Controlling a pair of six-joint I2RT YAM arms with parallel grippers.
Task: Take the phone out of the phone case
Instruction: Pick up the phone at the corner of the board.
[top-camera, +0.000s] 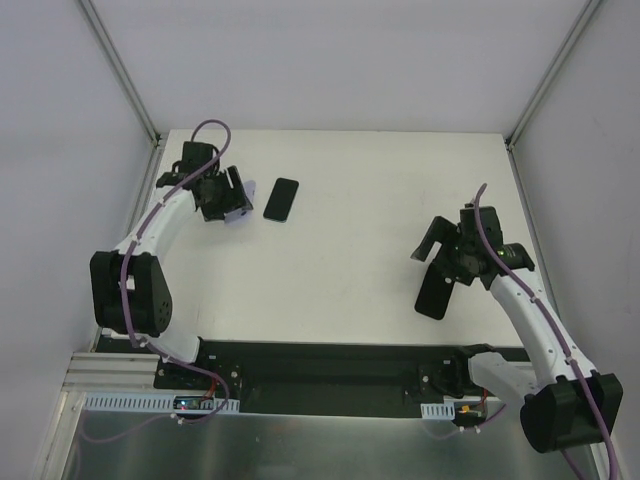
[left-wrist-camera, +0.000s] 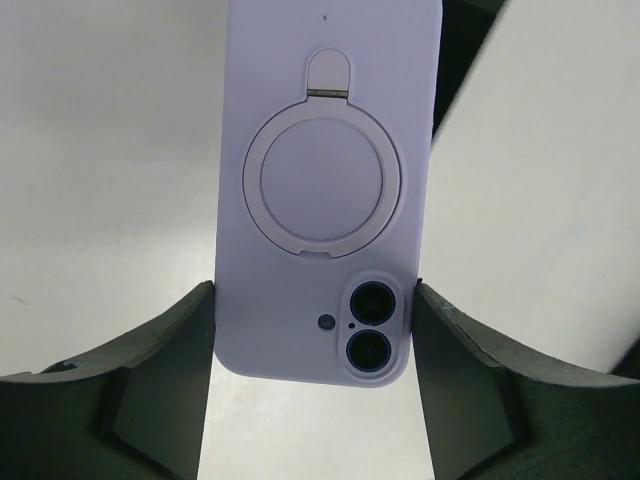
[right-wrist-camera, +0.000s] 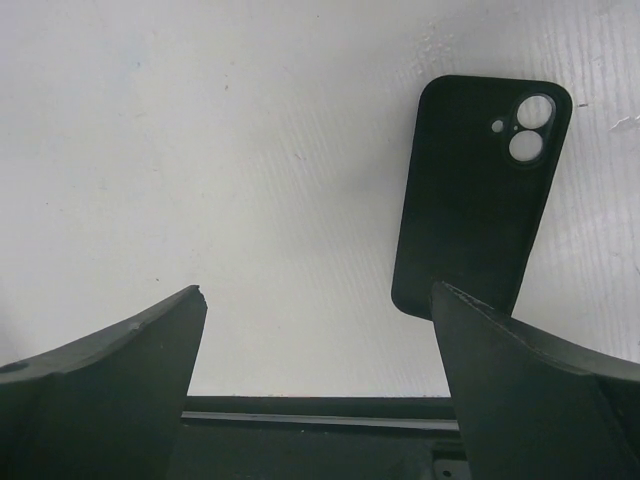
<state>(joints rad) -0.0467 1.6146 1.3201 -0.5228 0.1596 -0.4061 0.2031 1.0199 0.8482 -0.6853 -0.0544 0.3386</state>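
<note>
Top view: I log the left gripper (top-camera: 226, 194) at the table's (top-camera: 370, 200) back-left corner, with the lavender case (top-camera: 238, 213) in its grasp. A black phone (top-camera: 281, 199) lies just beside it. The right gripper (top-camera: 468, 255) is near a black case (top-camera: 435, 295).

Left wrist: I see both fingers (left-wrist-camera: 170, 360) pressed against the lavender case's long edges. Dark lenses fill its camera cutout.

Right wrist: I see the jaws spread wide, holding nothing. The black case lies flat, the table showing through its holes.

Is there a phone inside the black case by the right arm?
No, the black case lies flat on the table, and the pale tabletop shows straight through its camera holes.
</note>
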